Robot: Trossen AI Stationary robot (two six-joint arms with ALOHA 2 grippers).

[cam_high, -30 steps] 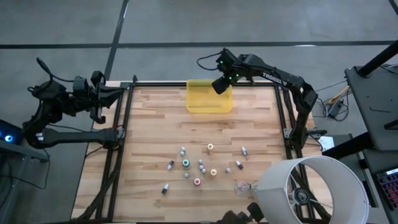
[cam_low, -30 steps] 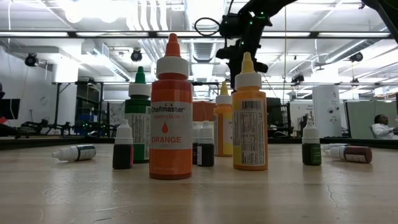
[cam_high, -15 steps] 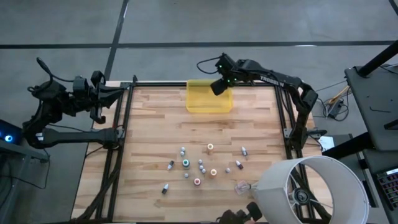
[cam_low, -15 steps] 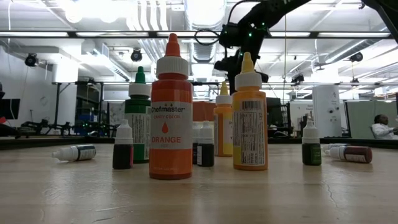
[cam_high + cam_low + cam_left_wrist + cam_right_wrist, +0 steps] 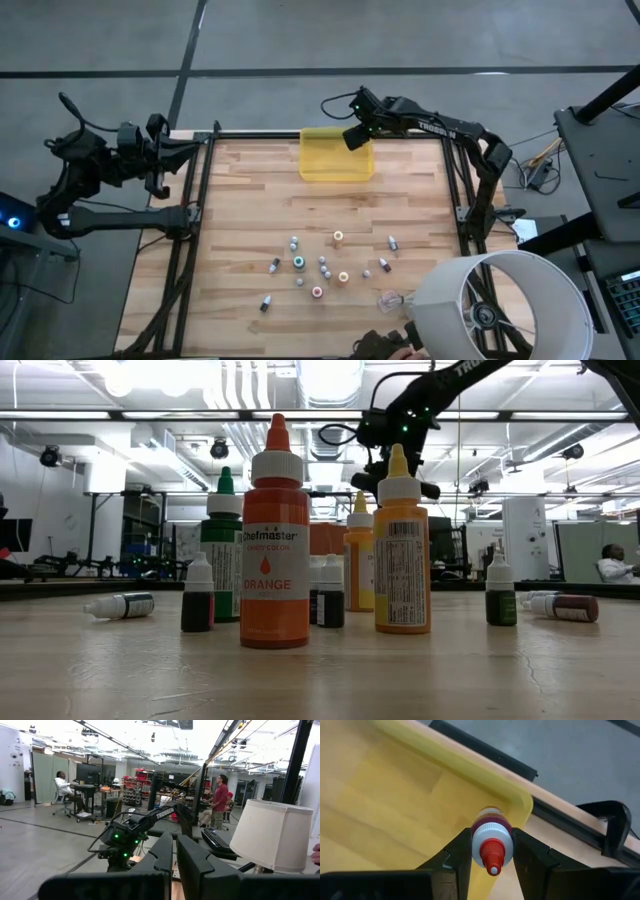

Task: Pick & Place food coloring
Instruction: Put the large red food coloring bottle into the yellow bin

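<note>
Right wrist view: my right gripper (image 5: 491,851) clamps small red-capped food coloring bottle (image 5: 491,840), cap toward camera, above corner of translucent yellow plastic tray (image 5: 400,790) for drop-in. Remaining bottles (image 5: 322,268) clustered on wooden counter (image 5: 250,210). Left gripper (image 5: 173,862) shut, empty, parked off counter.

About fifteen food coloring bottles (image 5: 322,268) stand or lie loose on the table, one more red-capped bottle (image 5: 491,842) sits between the right gripper's fingers, above one yellow tray (image 5: 335,165).

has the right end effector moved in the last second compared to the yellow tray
Yes, slightly. In the high view the right end effector, shut on a red-capped bottle, drifted toward the far right corner of the yellow tray.
</note>
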